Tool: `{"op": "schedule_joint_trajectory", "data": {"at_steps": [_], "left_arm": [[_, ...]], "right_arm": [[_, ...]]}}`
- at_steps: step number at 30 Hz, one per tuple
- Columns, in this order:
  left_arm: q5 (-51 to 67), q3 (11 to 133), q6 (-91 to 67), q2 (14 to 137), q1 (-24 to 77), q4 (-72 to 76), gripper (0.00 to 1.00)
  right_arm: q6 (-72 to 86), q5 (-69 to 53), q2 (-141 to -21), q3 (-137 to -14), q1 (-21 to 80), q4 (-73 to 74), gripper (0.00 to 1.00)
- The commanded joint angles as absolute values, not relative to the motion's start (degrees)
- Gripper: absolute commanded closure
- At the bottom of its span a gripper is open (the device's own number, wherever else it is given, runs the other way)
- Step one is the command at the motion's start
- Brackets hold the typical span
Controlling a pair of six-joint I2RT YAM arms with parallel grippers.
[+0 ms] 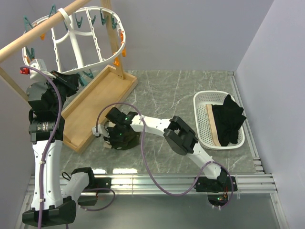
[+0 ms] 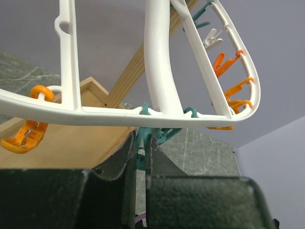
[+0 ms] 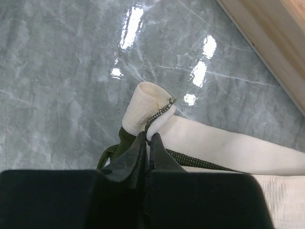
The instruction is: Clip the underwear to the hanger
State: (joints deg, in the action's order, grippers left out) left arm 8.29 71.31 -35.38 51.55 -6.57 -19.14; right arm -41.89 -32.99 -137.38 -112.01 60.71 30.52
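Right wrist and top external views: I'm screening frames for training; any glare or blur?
Right wrist: bright glare patches on the marble table, near jaws dark and soft, underwear sharp. Top external: even light, pale reflections along the table's near edge, no blur.

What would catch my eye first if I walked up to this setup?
Probably the big white hanger with teal and orange pegs, hung from a wooden pole at the back left, where the left gripper pinches a teal clothespin. In the middle, the right gripper is shut on the small olive underwear, its pale lining showing. At the right sits a white basket holding a black garment.
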Motion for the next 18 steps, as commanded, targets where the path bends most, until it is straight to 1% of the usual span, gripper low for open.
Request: {"op": "schedule_joint_trajectory", "data": {"at_steps": [1, 8, 12, 18], "left_arm": [[9.7, 70.7, -34.3, 50.6, -6.6, -24.2, 1.0], [9.9, 70.8, -34.0, 50.4, -6.6, -24.6, 1.0], [10.5, 71.0, -33.9, 50.3, -6.6, -24.6, 1.0], [11.8, 71.0, -33.9, 50.4, -6.7, -24.5, 1.0]], "right_arm": [[-41.7, -29.8, -134.9, -109.4, 60.6, 29.7, 1.0], [-34.8, -27.6, -125.1, -103.8, 59.7, 18.1, 1.0], [-31.3, -28.2, -119.0, -103.4, 57.8, 14.4, 1.0], [-27.4, -29.2, -113.1, -103.4, 54.7, 10.1, 1.0]]}}
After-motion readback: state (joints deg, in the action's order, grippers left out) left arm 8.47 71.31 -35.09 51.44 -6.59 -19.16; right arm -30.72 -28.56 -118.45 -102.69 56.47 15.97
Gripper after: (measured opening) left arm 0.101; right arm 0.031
